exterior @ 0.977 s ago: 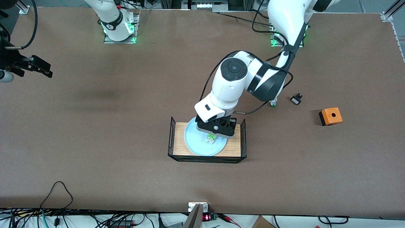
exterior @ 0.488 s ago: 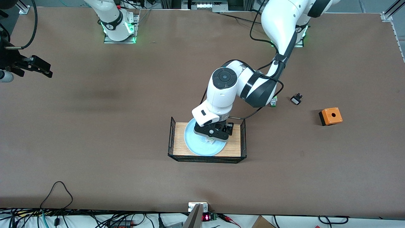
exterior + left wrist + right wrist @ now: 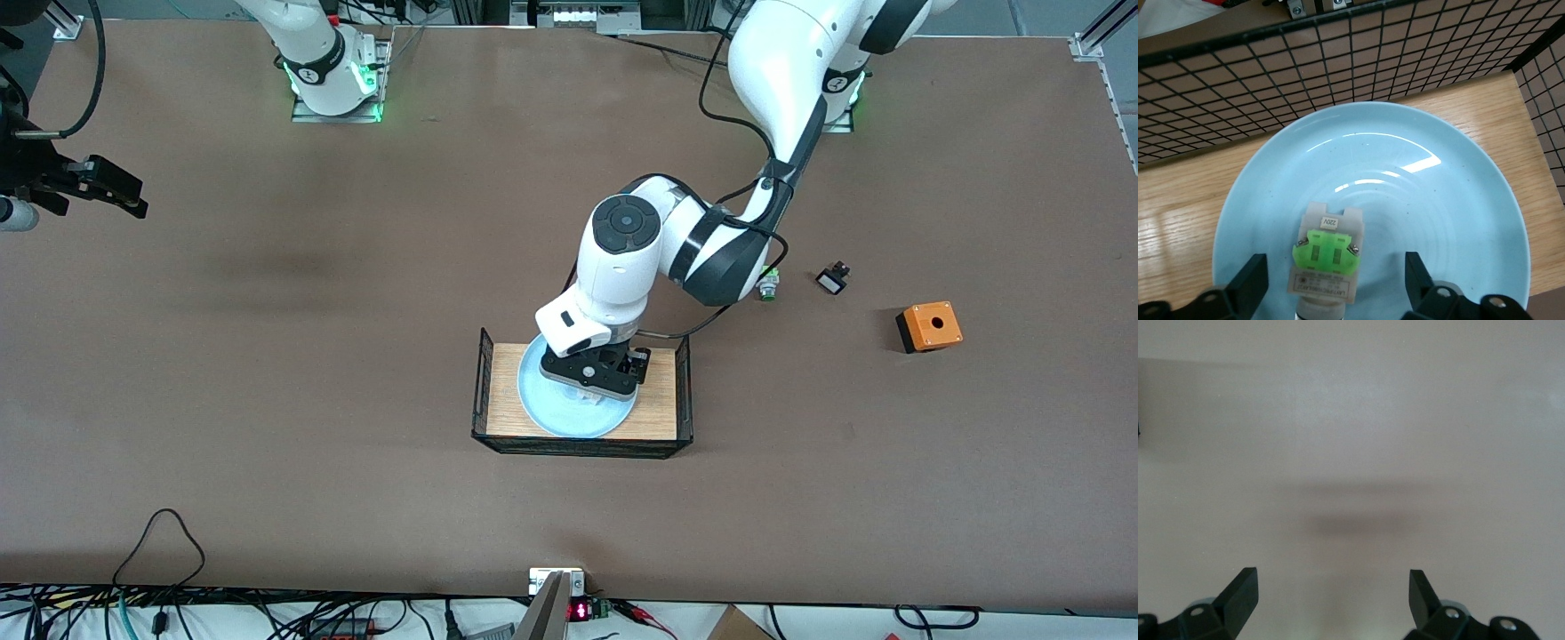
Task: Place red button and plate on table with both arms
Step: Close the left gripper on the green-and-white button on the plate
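Brown table (image 3: 267,400) fills the front view, the two arm bases along its top edge. Low over the plate (image 3: 1438,200), the left gripper (image 3: 1328,290) straddles the red button (image 3: 1326,257): its two fingers (image 3: 1248,287) stand on either side of the part with a clear gap on each side, touching nothing, so the jaws are open and hold nothing. The button lies on the plate, whitish body and green block up; its red cap is hidden at this angle. In the front view the gripper (image 3: 594,384) covers most of the button.

Under the plate (image 3: 551,409) is a wooden tray (image 3: 653,413) with black wire mesh ends, near the middle of the table. Toward the left arm's end of the table, well apart from the tray, lie a small part with a green tip (image 3: 768,286), a small black part (image 3: 833,280) and an orange box (image 3: 929,326) with a hole in its top.

Over bare table at its own end, the right gripper (image 3: 98,191) waits, its fingers (image 3: 1238,597) spread wide and empty.
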`<control>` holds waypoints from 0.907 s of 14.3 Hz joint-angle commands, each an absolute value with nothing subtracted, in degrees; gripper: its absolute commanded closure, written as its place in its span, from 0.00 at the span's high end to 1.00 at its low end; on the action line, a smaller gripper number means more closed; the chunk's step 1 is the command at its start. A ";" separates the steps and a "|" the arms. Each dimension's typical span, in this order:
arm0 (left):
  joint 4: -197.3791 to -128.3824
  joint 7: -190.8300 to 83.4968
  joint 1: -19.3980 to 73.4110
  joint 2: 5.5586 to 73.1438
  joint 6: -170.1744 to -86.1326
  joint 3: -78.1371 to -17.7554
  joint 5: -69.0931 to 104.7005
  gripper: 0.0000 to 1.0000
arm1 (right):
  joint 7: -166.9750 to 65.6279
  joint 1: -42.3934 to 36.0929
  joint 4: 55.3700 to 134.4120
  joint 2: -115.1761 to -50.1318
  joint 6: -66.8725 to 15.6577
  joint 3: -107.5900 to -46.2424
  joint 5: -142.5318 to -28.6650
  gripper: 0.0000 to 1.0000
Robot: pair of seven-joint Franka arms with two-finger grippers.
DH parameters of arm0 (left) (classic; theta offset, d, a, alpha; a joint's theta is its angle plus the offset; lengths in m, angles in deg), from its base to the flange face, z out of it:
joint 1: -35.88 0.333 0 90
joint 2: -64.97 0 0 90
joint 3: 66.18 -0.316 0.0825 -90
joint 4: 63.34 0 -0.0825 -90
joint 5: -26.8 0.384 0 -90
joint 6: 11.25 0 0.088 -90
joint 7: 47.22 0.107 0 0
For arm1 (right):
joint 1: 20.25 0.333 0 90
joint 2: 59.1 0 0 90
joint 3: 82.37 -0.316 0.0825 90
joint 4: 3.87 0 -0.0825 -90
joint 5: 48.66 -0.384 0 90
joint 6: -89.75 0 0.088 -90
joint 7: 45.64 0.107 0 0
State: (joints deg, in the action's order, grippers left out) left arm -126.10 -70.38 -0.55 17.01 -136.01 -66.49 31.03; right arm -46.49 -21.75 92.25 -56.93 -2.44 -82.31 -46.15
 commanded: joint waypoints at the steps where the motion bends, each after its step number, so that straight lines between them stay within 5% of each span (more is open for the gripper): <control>1: -124.60 -70.24 -1.47 15.93 -136.06 -67.59 32.16 0.76 | -46.78 -22.36 92.90 -55.85 -2.18 -82.54 -46.99 1.00; 4: -125.31 -70.24 -1.47 16.02 -136.06 -67.50 32.07 0.67 | -46.78 -22.27 92.81 -55.85 -2.27 -82.54 -46.99 1.00; 6: -125.31 -70.07 -1.38 16.19 -135.97 -67.50 32.24 0.46 | -46.78 -22.27 92.81 -55.85 -2.18 -82.54 -46.99 1.00; 8: -125.31 -70.07 -1.38 16.19 -135.97 -67.50 32.24 0.36 | -46.78 -22.27 92.90 -55.85 -2.18 -82.54 -46.99 1.00; 13: -125.04 -70.59 -1.30 18.20 -134.83 -67.42 32.07 0.35 | -46.78 -22.27 92.81 -55.85 -2.18 -82.54 -46.99 1.00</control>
State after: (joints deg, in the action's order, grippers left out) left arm -125.86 -70.35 -0.73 16.68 -136.01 -66.64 31.12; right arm -46.49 -21.75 92.25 -56.93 -2.43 -82.31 -46.15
